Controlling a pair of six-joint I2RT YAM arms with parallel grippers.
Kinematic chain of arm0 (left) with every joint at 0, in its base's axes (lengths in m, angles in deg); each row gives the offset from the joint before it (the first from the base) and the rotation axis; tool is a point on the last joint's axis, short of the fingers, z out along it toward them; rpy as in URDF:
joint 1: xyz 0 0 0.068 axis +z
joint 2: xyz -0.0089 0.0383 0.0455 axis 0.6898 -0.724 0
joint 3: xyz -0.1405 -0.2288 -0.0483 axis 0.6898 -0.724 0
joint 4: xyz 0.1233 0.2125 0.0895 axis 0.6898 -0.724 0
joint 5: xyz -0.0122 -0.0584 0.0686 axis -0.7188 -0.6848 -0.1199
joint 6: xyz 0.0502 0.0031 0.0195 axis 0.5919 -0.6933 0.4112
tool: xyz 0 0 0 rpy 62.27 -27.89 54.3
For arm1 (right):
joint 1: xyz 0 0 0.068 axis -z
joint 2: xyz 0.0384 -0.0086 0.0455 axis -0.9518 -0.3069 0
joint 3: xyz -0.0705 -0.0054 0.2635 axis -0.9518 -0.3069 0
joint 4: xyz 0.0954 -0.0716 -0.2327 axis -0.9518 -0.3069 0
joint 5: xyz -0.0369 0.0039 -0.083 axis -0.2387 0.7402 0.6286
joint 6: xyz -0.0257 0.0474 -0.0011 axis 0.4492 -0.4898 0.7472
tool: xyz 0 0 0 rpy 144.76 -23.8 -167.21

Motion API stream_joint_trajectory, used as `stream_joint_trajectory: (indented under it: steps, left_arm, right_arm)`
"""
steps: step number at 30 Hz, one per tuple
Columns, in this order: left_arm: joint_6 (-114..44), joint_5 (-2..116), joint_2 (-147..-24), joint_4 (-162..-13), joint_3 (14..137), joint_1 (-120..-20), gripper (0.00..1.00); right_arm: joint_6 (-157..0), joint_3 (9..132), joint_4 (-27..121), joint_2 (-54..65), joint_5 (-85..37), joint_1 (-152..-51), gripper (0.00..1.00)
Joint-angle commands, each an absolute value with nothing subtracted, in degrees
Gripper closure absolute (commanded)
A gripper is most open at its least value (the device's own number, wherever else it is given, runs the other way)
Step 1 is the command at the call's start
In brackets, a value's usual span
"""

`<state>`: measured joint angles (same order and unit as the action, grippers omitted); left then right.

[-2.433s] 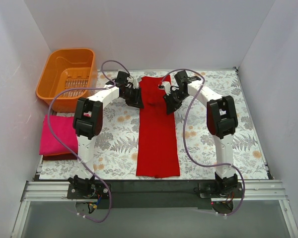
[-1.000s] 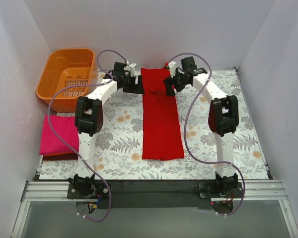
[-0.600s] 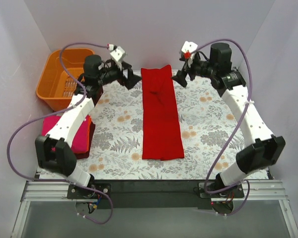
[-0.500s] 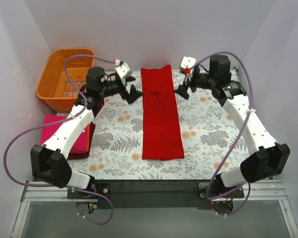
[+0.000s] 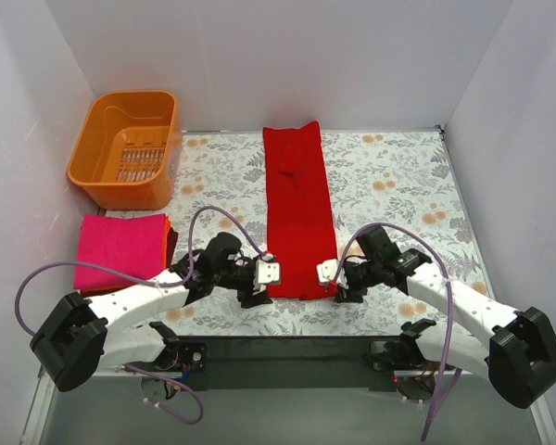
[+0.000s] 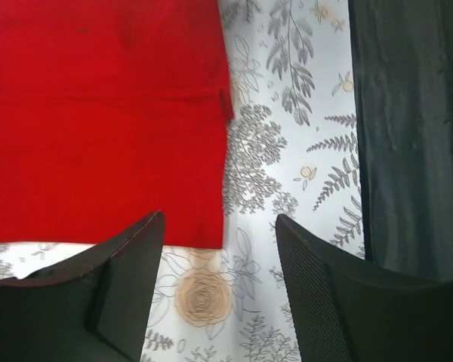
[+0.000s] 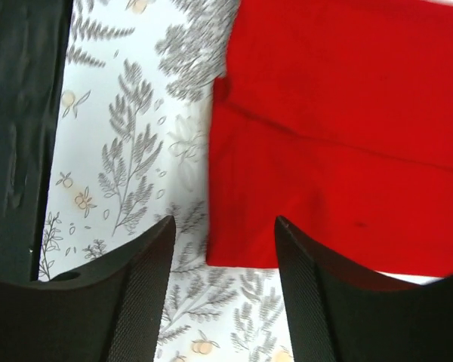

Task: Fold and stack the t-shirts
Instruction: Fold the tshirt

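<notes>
Red soft cloth, a t-shirt [image 5: 296,222] folded long, is laid on grey-and-orange floral cloth [image 5: 398,185], its near corners just ahead of the parted, empty jaws of the left gripper [image 6: 219,217] and right gripper [image 7: 224,220].

The red t-shirt [image 6: 98,113] is cut off beyond and left of the left gripper [image 6: 220,222], and beyond and right of the right gripper [image 7: 225,222].
</notes>
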<state>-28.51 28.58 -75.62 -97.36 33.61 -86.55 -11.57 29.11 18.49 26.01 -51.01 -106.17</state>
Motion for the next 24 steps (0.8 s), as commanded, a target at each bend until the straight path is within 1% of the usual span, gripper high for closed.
stream_joint_trajectory:
  steps: [1, 5, 7, 16, 17, 19, 20, 21, 22, 23, 24]
  left_arm:
    - [-26.56, 32.56, -76.45, -90.13, 31.28, -89.39, 0.43]
    - [-25.96, 34.41, -82.59, -86.17, 31.54, -90.02, 0.47]
    - [-24.81, 35.29, -84.44, -84.85, 31.89, -90.28, 0.49]
    - [-20.07, 37.14, -92.71, -82.56, 31.98, -90.90, 0.50]
    - [-19.80, 38.01, -93.15, -82.47, 31.89, -91.16, 0.51]
    - [-18.93, 38.98, -94.20, -82.56, 32.07, -91.34, 0.60]
    - [-18.66, 39.25, -94.38, -82.73, 32.15, -91.42, 0.71]
    - [-18.22, 39.34, -94.56, -83.08, 32.24, -91.34, 0.76]
    - [-17.96, 39.16, -94.47, -83.70, 32.42, -91.42, 0.80]
    - [-17.34, 38.64, -94.38, -84.66, 32.51, -91.42, 0.89]
    - [-17.08, 38.46, -94.04, -85.19, 32.77, -91.34, 0.92]
  right_arm:
    - [-8.79, 25.49, 25.13, 25.86, -48.53, -107.28, 0.40]
    - [-7.82, 23.55, 27.95, 23.75, -48.26, -107.55, 0.47]
    - [-7.82, 23.37, 28.30, 22.26, -48.18, -107.55, 0.48]
    - [-6.59, 20.82, 31.38, 17.69, -46.51, -107.81, 0.50]
    - [-6.59, 20.47, 31.55, 17.25, -46.25, -107.81, 0.51]
    - [-6.33, 19.60, 32.34, 16.72, -45.28, -108.07, 0.57]
    - [-6.24, 19.24, 32.52, 16.46, -44.93, -108.16, 0.60]
    - [-5.71, 18.98, 32.61, 16.19, -44.58, -108.34, 0.68]
    - [-5.71, 18.71, 32.52, 16.28, -44.05, -108.43, 0.72]
    - [-5.53, 18.19, 32.70, 16.45, -43.87, -108.43, 0.76]
    - [-5.79, 18.01, 32.70, 16.80, -43.78, -108.60, 0.85]
